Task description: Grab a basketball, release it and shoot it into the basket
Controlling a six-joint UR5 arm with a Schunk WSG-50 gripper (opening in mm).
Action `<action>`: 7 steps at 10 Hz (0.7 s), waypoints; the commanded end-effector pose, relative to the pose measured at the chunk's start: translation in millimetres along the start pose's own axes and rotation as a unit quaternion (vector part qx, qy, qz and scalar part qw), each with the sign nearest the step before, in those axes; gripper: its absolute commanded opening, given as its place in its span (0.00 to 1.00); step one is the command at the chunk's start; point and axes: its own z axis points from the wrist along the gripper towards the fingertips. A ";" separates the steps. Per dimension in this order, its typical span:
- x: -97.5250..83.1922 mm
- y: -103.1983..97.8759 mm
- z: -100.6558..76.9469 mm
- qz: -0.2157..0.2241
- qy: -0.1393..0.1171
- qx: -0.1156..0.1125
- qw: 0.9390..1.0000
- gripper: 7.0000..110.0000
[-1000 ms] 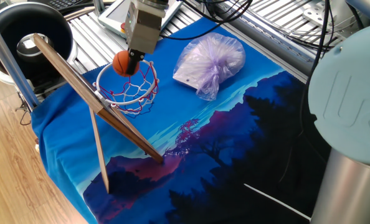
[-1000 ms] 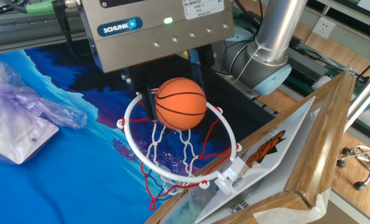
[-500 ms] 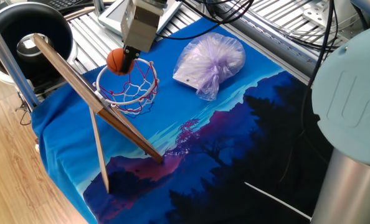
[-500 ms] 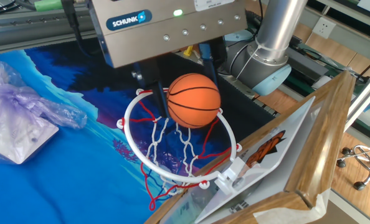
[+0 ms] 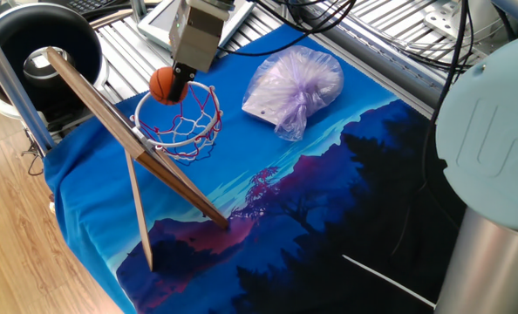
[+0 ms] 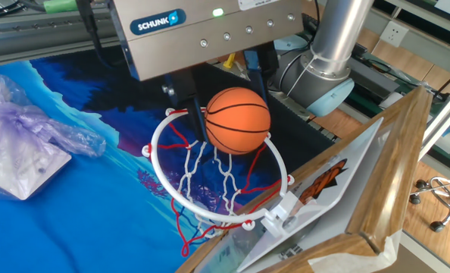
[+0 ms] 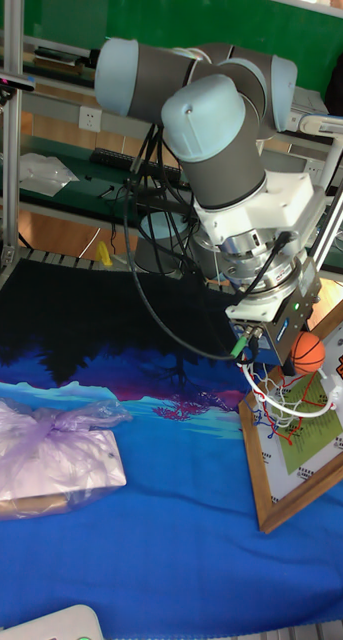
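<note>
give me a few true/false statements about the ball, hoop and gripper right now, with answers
1. The gripper holds the basketball between its fingers. True.
2. The ball lies at the bottom of the net. False: it is held above the basket, at about rim height.
3. The purple plastic bag lies on the cloth apart from the hoop. True.
4. The wooden backboard lies flat on the cloth. False: it stands tilted on a prop.
</note>
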 end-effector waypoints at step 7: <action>-11.1 5.5 -3.2 -0.021 -0.023 -0.017 0.999 0.36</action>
